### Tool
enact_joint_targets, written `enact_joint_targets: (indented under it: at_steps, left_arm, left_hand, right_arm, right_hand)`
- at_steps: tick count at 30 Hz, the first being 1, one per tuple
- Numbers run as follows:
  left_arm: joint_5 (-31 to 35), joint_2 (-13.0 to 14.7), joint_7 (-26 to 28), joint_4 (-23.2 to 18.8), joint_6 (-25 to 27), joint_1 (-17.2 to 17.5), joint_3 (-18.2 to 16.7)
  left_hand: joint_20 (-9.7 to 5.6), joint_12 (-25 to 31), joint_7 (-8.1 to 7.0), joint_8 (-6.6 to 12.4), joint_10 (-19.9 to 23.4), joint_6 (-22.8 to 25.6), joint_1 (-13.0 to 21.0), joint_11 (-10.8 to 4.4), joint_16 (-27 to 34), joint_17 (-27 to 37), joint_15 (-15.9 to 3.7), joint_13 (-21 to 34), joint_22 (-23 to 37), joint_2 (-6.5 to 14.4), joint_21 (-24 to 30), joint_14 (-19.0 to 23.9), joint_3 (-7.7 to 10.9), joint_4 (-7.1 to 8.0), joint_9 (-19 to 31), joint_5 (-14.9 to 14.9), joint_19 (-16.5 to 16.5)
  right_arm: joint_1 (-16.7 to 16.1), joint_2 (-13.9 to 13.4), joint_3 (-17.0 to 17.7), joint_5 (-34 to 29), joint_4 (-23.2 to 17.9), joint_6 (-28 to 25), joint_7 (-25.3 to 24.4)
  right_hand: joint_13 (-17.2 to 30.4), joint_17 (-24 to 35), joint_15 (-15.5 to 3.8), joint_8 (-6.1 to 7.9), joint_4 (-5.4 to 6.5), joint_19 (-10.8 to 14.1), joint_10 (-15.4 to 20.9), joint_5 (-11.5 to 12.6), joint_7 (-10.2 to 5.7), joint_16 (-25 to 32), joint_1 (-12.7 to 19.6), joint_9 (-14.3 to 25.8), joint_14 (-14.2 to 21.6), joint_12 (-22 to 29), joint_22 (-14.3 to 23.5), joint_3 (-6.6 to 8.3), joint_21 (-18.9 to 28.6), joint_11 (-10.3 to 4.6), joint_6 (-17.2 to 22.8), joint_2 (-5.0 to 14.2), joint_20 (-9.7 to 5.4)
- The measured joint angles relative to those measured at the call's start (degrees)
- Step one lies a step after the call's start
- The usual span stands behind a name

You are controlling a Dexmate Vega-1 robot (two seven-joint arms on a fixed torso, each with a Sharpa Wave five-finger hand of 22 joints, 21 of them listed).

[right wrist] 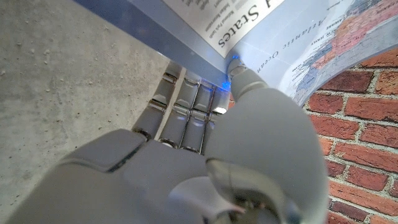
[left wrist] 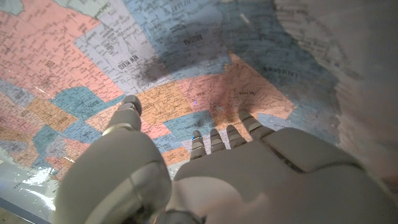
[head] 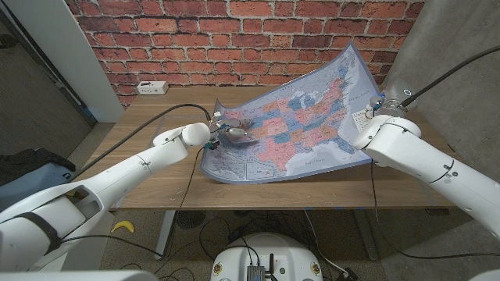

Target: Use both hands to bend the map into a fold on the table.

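map [head: 301,125]: on desk [head: 156,187], right edge lifted off its right side | right hand [right wrist: 205,118]: pinching that edge by "States", "Atlantic Ocean" print | left hand [left wrist: 205,168]: fingers pressing map's left part, holding nothing

**Pastel map on brown wood, red brick behind**

The map [head: 301,125] is a patchwork of pink, orange, yellow and pale blue states, ringed by light blue sea with a darker blue border. The table [head: 156,187] is mid-brown wood grain. Both hands, left [head: 231,133] and right [head: 376,109], are glossy light grey on white arms. The brick wall [head: 234,39] runs red with pale mortar lines. Black cables [head: 133,133] cross the wood.
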Motion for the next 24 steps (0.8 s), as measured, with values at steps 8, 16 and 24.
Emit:
enact_joint_targets:
  at_steps: [8, 16, 24]
  left_arm:
    - [0.39, 0.17, 0.3, -0.7, -1.17, 0.21, -0.61]
    - [0.63, 0.1, -0.46, -1.14, -0.85, 0.23, -0.83]
    - [0.71, -0.76, -2.65, 0.23, 1.04, -1.15, 0.13]
  left_hand:
    - [0.22, 0.0, 0.0, 0.0, 0.2, 0.0, 0.0, -0.2, 0.0, 0.0, 0.0, 0.0, 0.0, 0.0, -0.19, 0.0, -0.23, 0.24, 0.0, 0.0, -0.23]
    - [-0.11, 0.0, 0.0, 0.0, 0.2, 0.0, 0.0, -0.2, 0.0, 0.0, 0.0, 0.0, 0.01, 0.0, -0.43, 0.0, -0.68, 0.28, 0.0, 0.0, -0.56]
    - [-0.11, 0.22, 0.23, 0.16, 1.13, 0.97, 0.0, -0.1, 0.0, 0.0, 0.01, 0.0, 0.06, 0.0, -0.43, 1.29, -0.95, 0.47, 0.0, 0.0, -0.56]
  right_arm:
    - [1.72, -3.83, -0.39, -0.02, 0.17, -0.01, -0.04]
    - [3.67, -6.12, -1.2, 1.36, 1.04, -0.02, -0.04]
    - [5.59, -7.23, -2.39, 4.06, 0.43, -0.02, -0.04]
  right_hand:
    - [0.3, 0.8, 0.0, 0.0, 0.06, -0.23, 0.03, 0.0, -0.18, 0.15, -0.1, 0.0, 0.2, 0.38, 0.0, 0.28, 0.2, 0.03, 0.21, -0.53, -0.23]
    - [0.61, 1.3, -0.09, 0.01, 0.21, -0.1, 0.76, 0.19, -0.19, 0.15, -0.06, 0.0, 0.5, 0.42, -0.01, 0.72, 0.63, -0.29, 0.61, -0.98, -0.36]
    - [0.89, 1.32, -0.43, 0.67, 0.39, 0.39, 2.15, 0.93, -0.62, -0.31, -1.35, 0.0, 2.27, 0.93, -0.01, 1.51, 1.47, -0.1, 1.04, -2.26, -0.84]
